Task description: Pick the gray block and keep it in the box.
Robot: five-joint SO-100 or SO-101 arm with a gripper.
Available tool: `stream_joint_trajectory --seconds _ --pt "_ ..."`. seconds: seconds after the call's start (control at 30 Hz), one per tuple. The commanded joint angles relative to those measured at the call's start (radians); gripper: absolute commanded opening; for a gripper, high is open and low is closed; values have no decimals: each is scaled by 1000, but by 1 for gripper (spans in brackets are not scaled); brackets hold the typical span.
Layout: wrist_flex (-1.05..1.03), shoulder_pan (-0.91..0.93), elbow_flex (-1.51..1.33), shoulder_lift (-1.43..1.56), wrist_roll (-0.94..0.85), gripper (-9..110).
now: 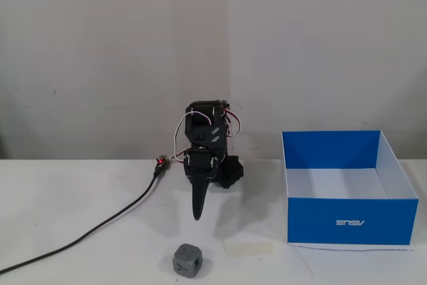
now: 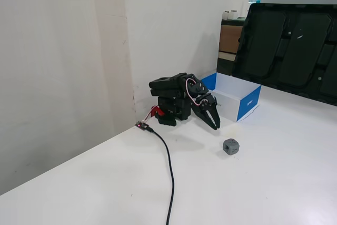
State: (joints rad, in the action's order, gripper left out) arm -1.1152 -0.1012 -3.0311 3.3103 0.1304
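Gray block (image 1: pixel 187 260) sat untouched on tabletop (image 1: pixel 80 198), lower centre. Tool (image 1: pixel 197 215) hung folded above it, fingers together, empty. Box (image 1: pixel 347 221) waited right.

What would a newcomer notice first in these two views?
Probably the box, bright blue outside and white inside, open-topped and empty on the right of a fixed view. Next the black arm, folded low against the wall with its gripper pointing down at the table, jaws looking shut. Last the small gray block, alone on the table in front of the gripper and apart from it.
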Motion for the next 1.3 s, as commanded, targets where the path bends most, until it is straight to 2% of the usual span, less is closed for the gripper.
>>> stream_joint_trajectory --seconds 0.0,0.5,0.8,1.27 --pt "0 -2 -9 118 5 0" --pt "25 -3 48 52 17 0" --pt "87 12 272 -345 63 0" --pt "112 15 520 -788 183 2"
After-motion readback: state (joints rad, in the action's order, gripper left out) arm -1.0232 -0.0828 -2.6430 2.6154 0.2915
